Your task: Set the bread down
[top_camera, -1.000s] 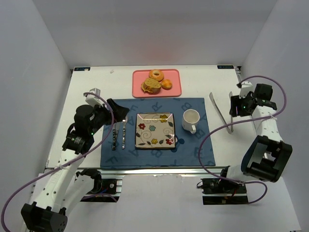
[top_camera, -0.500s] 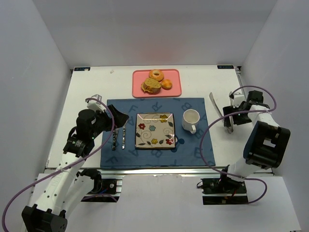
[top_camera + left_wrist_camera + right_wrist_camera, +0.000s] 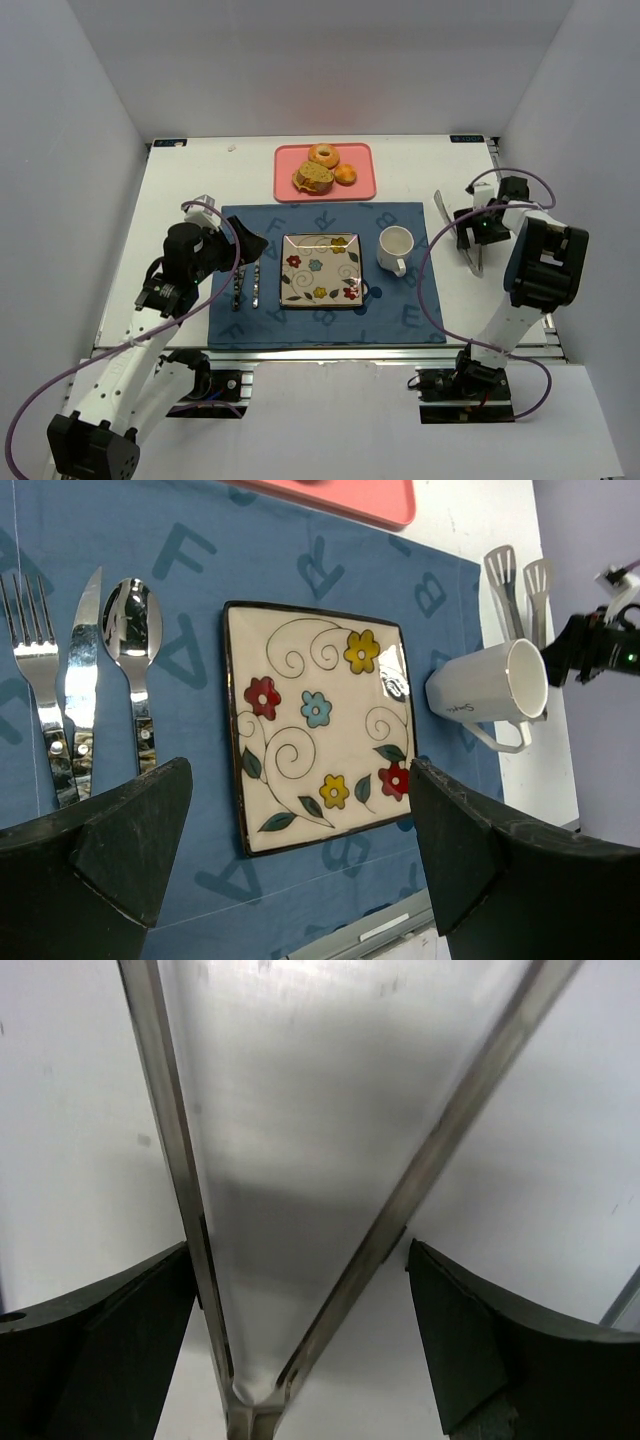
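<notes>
Several breads, a ring doughnut [image 3: 322, 154], a sandwich roll [image 3: 313, 178] and a small bun [image 3: 346, 174], lie on a pink tray [image 3: 285, 190] at the back. A square flowered plate [image 3: 320, 269] sits on the blue mat; it also shows in the left wrist view [image 3: 320, 725]. Metal tongs [image 3: 450, 222] lie on the table to the right. My right gripper [image 3: 472, 232] is open and low over them; in the right wrist view [image 3: 300, 1260] its fingers stand either side of the tongs' arms [image 3: 450, 1150] near the hinge. My left gripper [image 3: 248, 238] is open and empty above the mat, and faces the plate in the left wrist view [image 3: 298, 780].
A white mug [image 3: 394, 248] stands right of the plate. A fork [image 3: 35, 670], knife [image 3: 80, 680] and spoon [image 3: 130, 630] lie left of it on the lettered blue mat [image 3: 400, 310]. White walls close in the table on three sides.
My right gripper has come down onto the tongs. My left arm has shifted slightly; its gripper stays open.
</notes>
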`<act>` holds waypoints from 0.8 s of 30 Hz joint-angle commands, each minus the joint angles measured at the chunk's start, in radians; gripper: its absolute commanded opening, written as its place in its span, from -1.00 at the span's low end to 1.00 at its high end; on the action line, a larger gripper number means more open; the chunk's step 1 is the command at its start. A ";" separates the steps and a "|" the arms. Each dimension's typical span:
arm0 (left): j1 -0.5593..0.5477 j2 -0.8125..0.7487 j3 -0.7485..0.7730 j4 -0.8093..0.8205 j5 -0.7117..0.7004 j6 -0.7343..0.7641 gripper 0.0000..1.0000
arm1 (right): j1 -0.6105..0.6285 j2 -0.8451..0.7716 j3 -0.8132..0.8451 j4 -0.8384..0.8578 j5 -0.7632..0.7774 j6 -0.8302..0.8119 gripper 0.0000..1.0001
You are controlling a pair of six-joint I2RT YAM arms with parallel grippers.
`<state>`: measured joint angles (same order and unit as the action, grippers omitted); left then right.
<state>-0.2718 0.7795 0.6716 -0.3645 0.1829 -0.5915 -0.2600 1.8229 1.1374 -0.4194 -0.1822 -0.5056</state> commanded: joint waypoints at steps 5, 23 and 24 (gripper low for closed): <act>0.002 0.026 0.032 0.006 -0.017 0.001 0.96 | 0.059 0.084 0.091 0.057 0.027 0.029 0.62; 0.002 0.027 0.045 0.002 -0.005 -0.001 0.96 | 0.105 -0.145 0.269 -0.065 -0.181 0.142 -0.33; 0.002 0.027 0.048 0.002 -0.003 0.001 0.96 | 0.117 -0.142 0.292 -0.077 -0.189 0.150 -0.25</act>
<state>-0.2718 0.8116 0.6807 -0.3664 0.1688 -0.5919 -0.1825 1.7123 1.3293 -0.4629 -0.2790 -0.3992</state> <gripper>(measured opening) 0.979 0.359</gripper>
